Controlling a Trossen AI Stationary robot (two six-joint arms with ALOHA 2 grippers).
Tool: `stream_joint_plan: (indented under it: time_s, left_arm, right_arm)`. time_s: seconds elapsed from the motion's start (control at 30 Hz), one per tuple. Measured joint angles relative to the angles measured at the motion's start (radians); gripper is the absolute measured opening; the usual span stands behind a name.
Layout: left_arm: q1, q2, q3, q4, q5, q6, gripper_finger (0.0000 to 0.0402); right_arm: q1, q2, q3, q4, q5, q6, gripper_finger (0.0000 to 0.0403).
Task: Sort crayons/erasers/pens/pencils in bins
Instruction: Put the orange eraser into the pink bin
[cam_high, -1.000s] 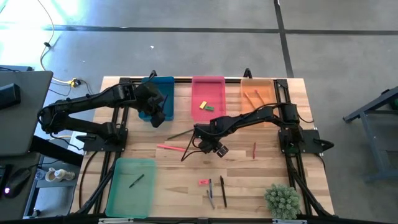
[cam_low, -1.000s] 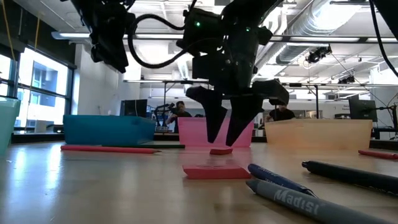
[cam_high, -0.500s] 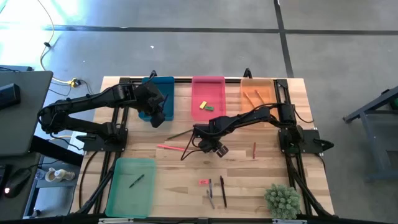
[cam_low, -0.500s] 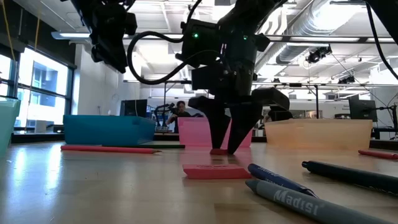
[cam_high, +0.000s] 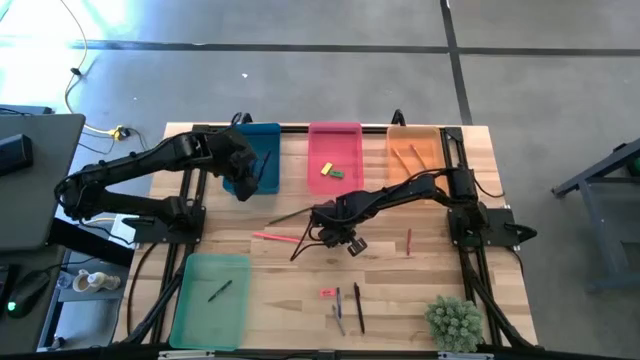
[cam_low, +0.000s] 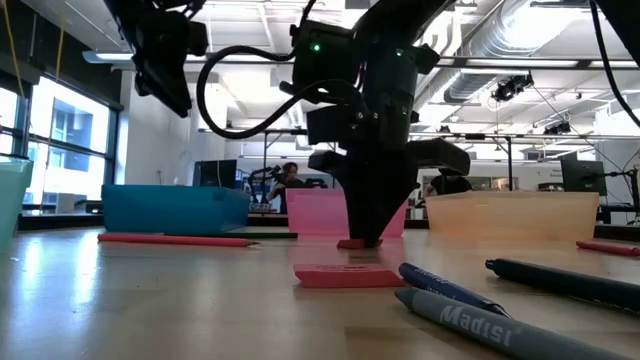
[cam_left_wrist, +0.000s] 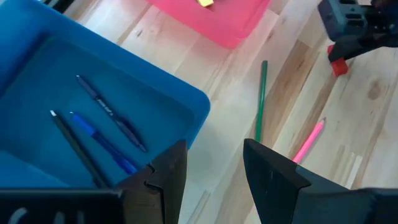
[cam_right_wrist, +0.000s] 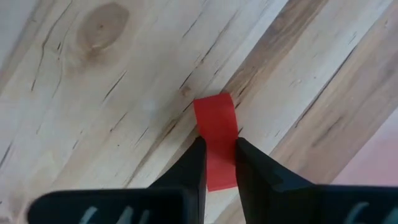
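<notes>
Pinching a short red eraser (cam_right_wrist: 215, 144) between its two fingers, the right gripper (cam_right_wrist: 217, 163) stood at mid-table, tips down on the wood; the eraser lay flat on the table (cam_high: 300, 300), squeezed on both sides. In the low view the same gripper (cam_low: 368, 235) met the boards just in front of the pink bin (cam_low: 325, 212). The left gripper (cam_left_wrist: 214, 163) hung over the near corner of the blue bin (cam_high: 258, 155), its fingers parted and holding nothing. Inside that bin lay three pens (cam_left_wrist: 99, 140), two blue and one dark. A green pencil (cam_left_wrist: 261, 99) and a pink pencil (cam_left_wrist: 309, 140) rested on the bare wood near the blue bin. The pink bin held a yellow eraser (cam_high: 325, 169) with a green eraser (cam_high: 337, 173) touching it. The orange bin (cam_high: 413, 150) held two orange pencils (cam_high: 404, 155). The light green bin (cam_high: 212, 298), at the table's front left, held one dark stick, too small to tell what kind. A pink eraser (cam_low: 348, 276) lay on the wood near the front edge, beside two crayons and a pen. A red crayon (cam_high: 409, 241) lay apart on the right side.
</notes>
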Motion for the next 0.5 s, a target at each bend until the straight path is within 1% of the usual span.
stream_joint_plan:
  time_s: [0.1, 0.33, 0.5]
  left_arm:
    - [0.009, -0.027, 0.0, -0.007, 0.0, 0.008, 0.0145]
    - [0.012, -0.088, 0.0, -0.007, 0.002, 0.024, 0.0145]
    - [0.012, -0.114, 0.0, -0.008, -0.005, 0.056, 0.0145]
  right_arm:
    - [0.009, -0.001, -0.001, 0.001, 0.009, 0.006, 0.0048]
    - [0.011, -0.021, -0.004, 0.011, 0.031, 0.146, 0.0046]
    - [-0.007, -0.052, -0.005, 0.019, 0.051, 0.222, 0.0046]
